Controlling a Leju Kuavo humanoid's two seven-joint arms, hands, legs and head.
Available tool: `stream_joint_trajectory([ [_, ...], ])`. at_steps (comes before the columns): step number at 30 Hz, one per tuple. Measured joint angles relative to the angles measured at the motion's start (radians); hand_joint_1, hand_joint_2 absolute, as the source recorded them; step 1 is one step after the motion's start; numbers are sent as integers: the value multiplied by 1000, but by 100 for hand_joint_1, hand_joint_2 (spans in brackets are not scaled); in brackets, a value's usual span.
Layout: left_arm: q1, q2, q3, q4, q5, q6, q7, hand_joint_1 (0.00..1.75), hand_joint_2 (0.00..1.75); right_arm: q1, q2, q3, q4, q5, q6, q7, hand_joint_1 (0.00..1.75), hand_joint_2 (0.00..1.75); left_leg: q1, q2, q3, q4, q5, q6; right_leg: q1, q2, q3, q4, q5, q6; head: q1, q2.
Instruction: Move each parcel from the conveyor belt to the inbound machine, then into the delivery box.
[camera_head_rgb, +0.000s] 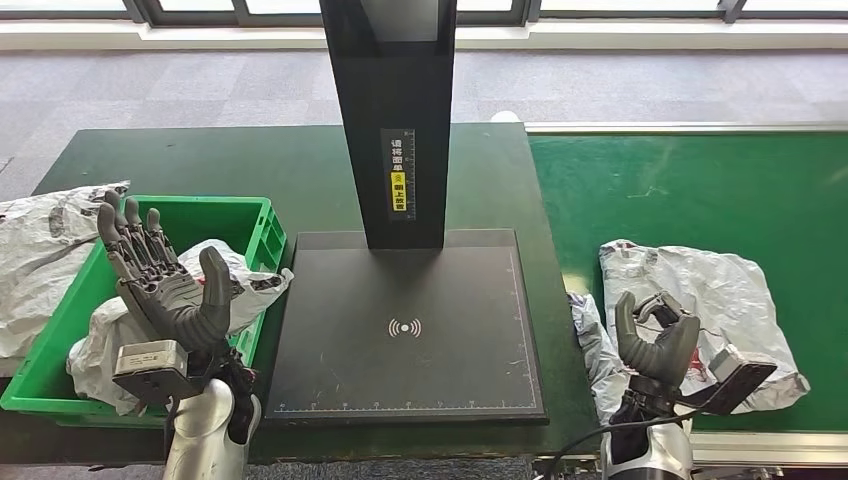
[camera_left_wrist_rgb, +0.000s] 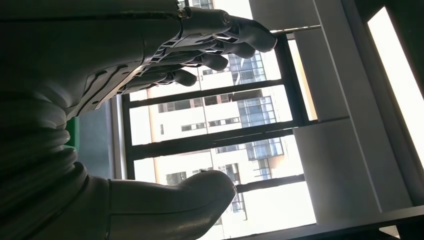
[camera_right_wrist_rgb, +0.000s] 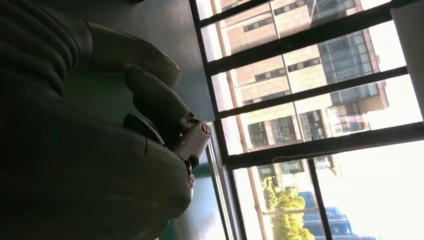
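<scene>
1. Left hand (camera_head_rgb: 165, 290): raised above the green delivery box (camera_head_rgb: 262, 232), fingers spread apart and upright, holding nothing.
2. Right hand (camera_head_rgb: 655, 335): raised at the near edge of the green conveyor belt (camera_head_rgb: 690, 190), fingers curled inward toward the thumb; no parcel is visibly clamped in them.
3. Grey parcel on the belt (camera_head_rgb: 720, 290): a crumpled poly mailer lying flat just beyond the right hand; a second wrinkled bag (camera_head_rgb: 592, 345) lies at the belt's near-left edge, just beside that hand.
4. Inbound machine (camera_head_rgb: 405, 320): a dark scanning platform with a black upright column, standing on the tabletop (camera_head_rgb: 200, 165) between box and belt; nothing lies on it.
5. Delivered parcel (camera_head_rgb: 250, 290): white bag resting inside the box.
6. Step in hand, as judged: a new pick from the belt. The next move calls for the right hand to open, lower onto the grey parcel and grip it before carrying it to the platform.
</scene>
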Motion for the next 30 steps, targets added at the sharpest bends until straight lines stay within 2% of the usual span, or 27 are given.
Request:
stream_joint_trajectory([
  [7,1,0,0,-1,0,6,0,0,175,-9,-6,7,53,250,-334,13,0,175,0,0,0,0,0,0,1,0,0,0,0,0,0,0],
  [10,1,0,0,-2,0,21,0,0,175,-41,-24,7,162,423,-533,71,0,175,0,1,0,0,0,0,1,1,0,0,0,0,0,0],
  [12,1,0,-1,-3,0,31,2,0,175,-69,-47,7,267,517,-615,108,0,175,0,0,0,0,0,0,0,0,0,0,0,0,0,0],
  [18,1,0,-5,-8,-1,42,3,0,175,-119,-92,7,492,589,-645,131,0,175,0,0,0,0,0,0,0,0,0,0,0,0,0,0],
  [25,1,0,-6,-10,-7,42,4,0,175,-145,-110,7,586,596,-636,134,0,175,0,1,0,0,0,0,0,1,0,0,0,0,0,0],
  [28,1,0,-6,-11,-11,42,4,0,175,-149,-115,7,600,575,-581,100,0,175,0,1,0,0,0,0,0,1,0,0,0,0,0,0],
  [30,1,0,-6,-11,-12,39,4,0,175,-150,-119,7,602,529,-499,48,0,175,0,2,0,0,0,0,0,2,0,0,0,0,0,0],
])
